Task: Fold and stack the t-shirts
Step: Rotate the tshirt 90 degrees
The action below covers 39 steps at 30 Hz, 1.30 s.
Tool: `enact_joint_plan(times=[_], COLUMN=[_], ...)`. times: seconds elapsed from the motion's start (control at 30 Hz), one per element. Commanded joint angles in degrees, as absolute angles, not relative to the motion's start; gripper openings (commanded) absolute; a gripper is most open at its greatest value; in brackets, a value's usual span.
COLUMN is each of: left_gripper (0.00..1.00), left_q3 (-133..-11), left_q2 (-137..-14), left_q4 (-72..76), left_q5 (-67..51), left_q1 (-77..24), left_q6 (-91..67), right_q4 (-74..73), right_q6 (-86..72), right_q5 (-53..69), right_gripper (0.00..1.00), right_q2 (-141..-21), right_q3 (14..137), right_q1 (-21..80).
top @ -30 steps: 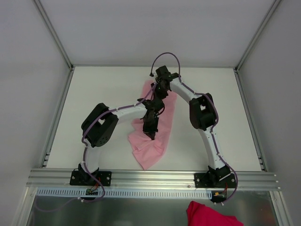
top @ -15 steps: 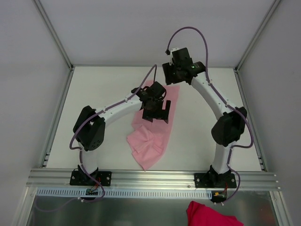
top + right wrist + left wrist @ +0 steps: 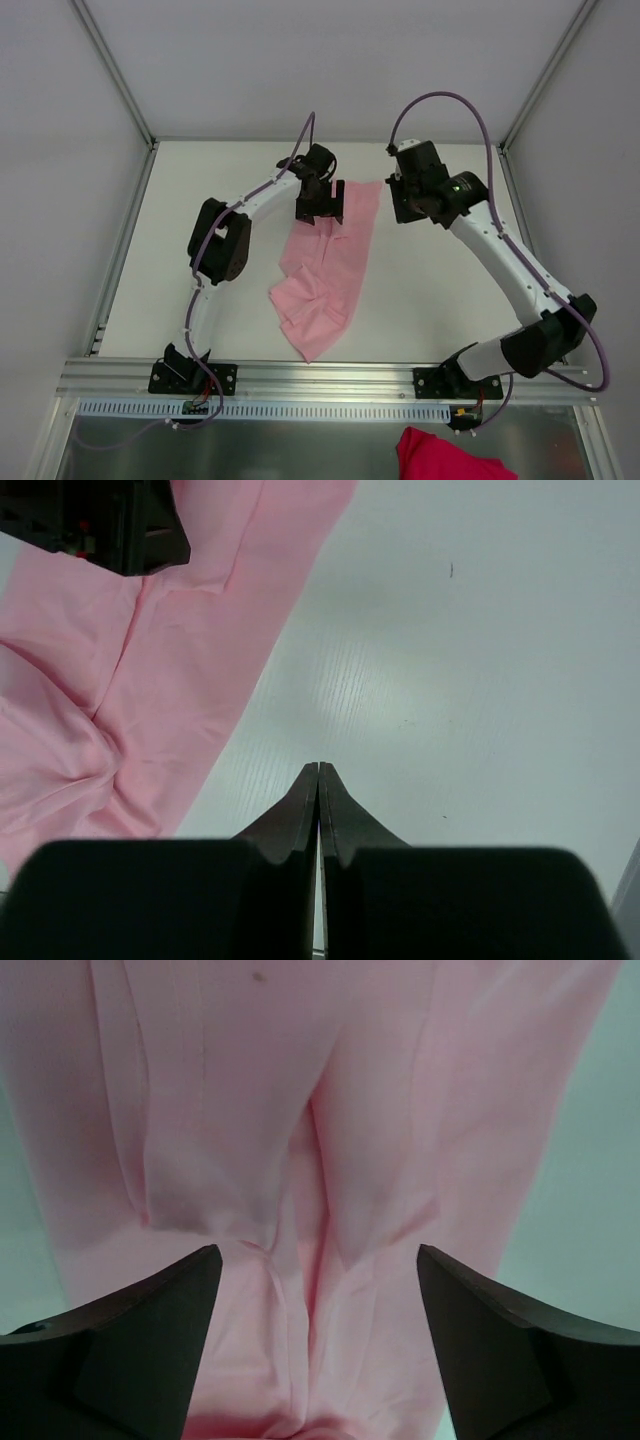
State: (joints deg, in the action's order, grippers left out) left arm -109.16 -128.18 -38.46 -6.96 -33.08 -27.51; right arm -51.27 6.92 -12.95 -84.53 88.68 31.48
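A pale-pink t-shirt lies on the white table as a long narrow strip, its far end flat and its near end bunched in folds. My left gripper hovers over the far end with its jaws open and nothing between them. In the left wrist view the left gripper frames creased pink t-shirt fabric lying below. My right gripper is off to the right of the shirt, over bare table. In the right wrist view the right gripper is shut and empty, with the t-shirt to its left.
A darker pink-red garment lies below the table's near rail. White walls with metal frame posts close in the table on three sides. The left gripper's body shows at the top left of the right wrist view.
My left gripper has opened, let go of the shirt and moved toward the far edge. My right gripper has swung right, off the shirt, and shut. The shirt's far end now lies flat.
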Motion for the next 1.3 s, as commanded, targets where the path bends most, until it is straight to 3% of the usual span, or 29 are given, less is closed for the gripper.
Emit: enact_joint_plan(times=[0.0, 0.07, 0.3, 0.57, 0.97, 1.27], left_gripper=[0.78, 0.73, 0.76, 0.91, 0.92, 0.91], left_q3=[-114.25, -115.75, -117.59, -122.69, -128.32, -127.18], left_q2=[-131.12, -132.97, -135.52, -140.79, -143.88, -143.35], left_q4=[-40.17, -40.25, -40.34, -40.87, -40.52, -43.07], left_q5=[-7.47, -8.34, -8.26, -8.17, -7.39, -2.55], left_q1=[-31.73, -31.2, -31.11, -29.36, -22.69, -19.52], left_q6=[-24.96, -25.4, -26.37, -28.48, -33.4, -33.75], right_q4=[-53.87, -54.75, -57.39, -59.94, -60.03, -61.79], right_q6=[6.15, 5.98, 6.59, 6.94, -2.63, -3.61], right_q5=[-15.55, -15.82, -15.56, -11.52, -4.66, -2.46], right_gripper=[0.01, 0.01, 0.01, 0.01, 0.01, 0.01], right_q2=[-77.18, -76.03, -74.97, -71.46, -59.08, -55.28], right_q3=[89.56, 90.08, 91.32, 90.88, 71.56, 67.5], right_q1=[31.99, 32.08, 32.26, 33.48, 39.37, 39.73])
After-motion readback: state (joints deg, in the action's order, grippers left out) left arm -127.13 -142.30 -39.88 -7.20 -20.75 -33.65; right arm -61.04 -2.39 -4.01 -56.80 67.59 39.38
